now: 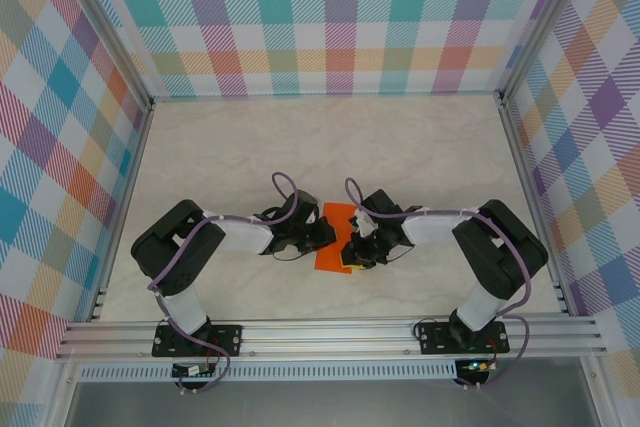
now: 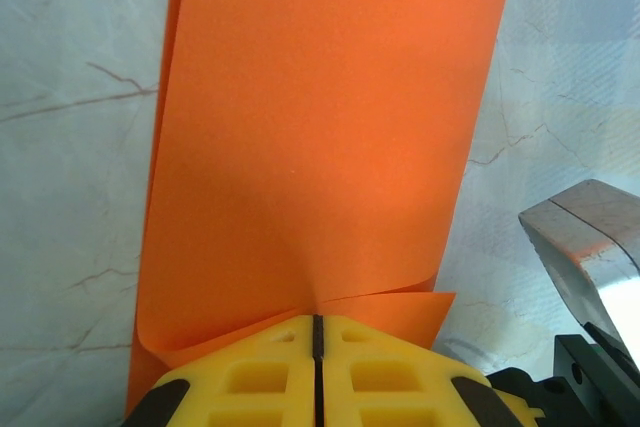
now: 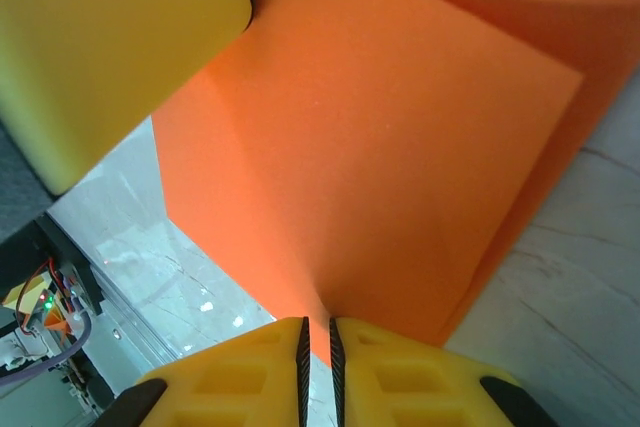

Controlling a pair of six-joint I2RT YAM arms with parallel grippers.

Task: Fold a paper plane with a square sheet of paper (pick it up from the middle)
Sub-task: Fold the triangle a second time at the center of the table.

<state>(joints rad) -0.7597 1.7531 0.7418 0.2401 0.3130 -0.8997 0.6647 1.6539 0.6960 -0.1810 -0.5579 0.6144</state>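
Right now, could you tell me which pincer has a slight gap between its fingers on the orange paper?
The right pincer: a thin slit shows between its yellow fingers where they touch the paper, whereas the left pincer's fingers meet flush.

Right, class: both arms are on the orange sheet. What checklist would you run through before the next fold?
1. Left gripper shut on the square sheet of paper: ok.
2. Right gripper shut on the same sheet: not yet.
3. Sheet doubled over into two layers: ok.
4. Layer edges matching: cannot tell.
5. Bend pressed into a sharp crease: not ok, it looks rounded.
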